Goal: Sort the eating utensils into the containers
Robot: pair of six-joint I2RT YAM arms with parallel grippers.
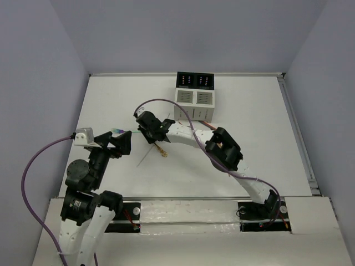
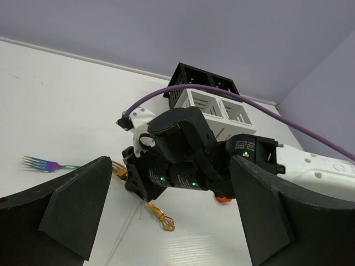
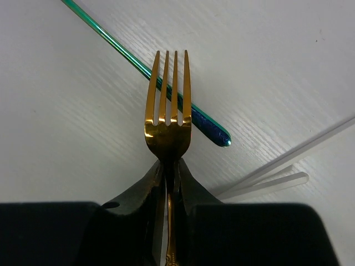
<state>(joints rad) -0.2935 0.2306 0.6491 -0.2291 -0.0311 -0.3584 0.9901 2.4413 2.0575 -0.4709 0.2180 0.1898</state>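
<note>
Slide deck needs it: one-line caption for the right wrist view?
Right gripper shut on a gold fork, its tines crossing an iridescent handle; white stick alongside.

No legible text, label, brand, number or sign anywhere.

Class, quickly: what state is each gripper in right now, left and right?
Left gripper: open, holding nothing.
Right gripper: jaws closed on the gold fork.

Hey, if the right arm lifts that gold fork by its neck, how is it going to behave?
Probably stiff: the gold fork looks like polished metal. The right tool pinches only its glossy neck, so it may swivel or slip.
</note>
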